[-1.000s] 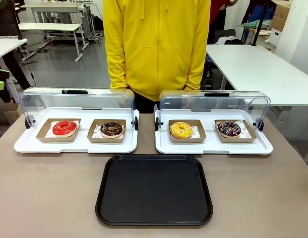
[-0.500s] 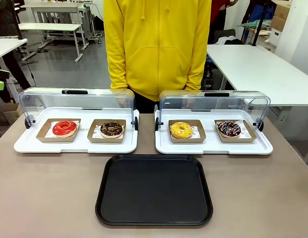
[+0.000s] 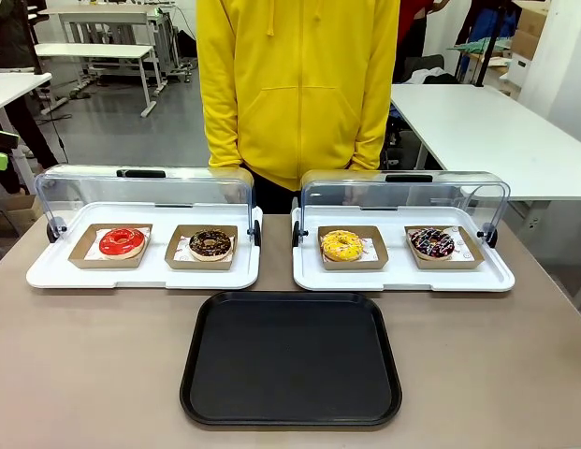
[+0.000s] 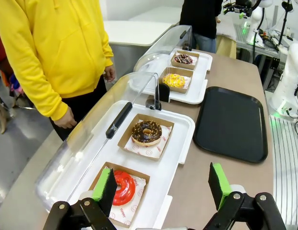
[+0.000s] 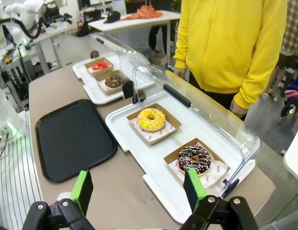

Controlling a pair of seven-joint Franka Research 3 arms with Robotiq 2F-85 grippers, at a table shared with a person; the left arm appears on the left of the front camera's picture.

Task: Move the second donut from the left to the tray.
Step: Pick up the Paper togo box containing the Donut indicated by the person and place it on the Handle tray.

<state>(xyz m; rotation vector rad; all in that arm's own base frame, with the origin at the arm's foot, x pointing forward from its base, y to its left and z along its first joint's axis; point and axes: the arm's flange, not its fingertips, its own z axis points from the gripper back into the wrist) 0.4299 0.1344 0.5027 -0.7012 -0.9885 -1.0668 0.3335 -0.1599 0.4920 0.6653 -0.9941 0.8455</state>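
On the left white tray (image 3: 140,277), its lid (image 3: 145,190) raised for access, the second donut from the left (image 3: 210,244) sat in a cardboard holder beside the red donut (image 3: 122,241). Nearer lay the tray (image 3: 290,417), bare to receive it. Both the left hand (image 4: 161,186) and the right hand (image 5: 139,189) gaped empty, clear of the surface; only the lid overhung the approach.

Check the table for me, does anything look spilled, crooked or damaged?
Nothing stands out. The red donut, chocolate donut, yellow donut and sprinkled donut each sit in a cardboard holder on the white trays, lids raised; the black tray lies flat, square to the table edge. No spills or damage show.
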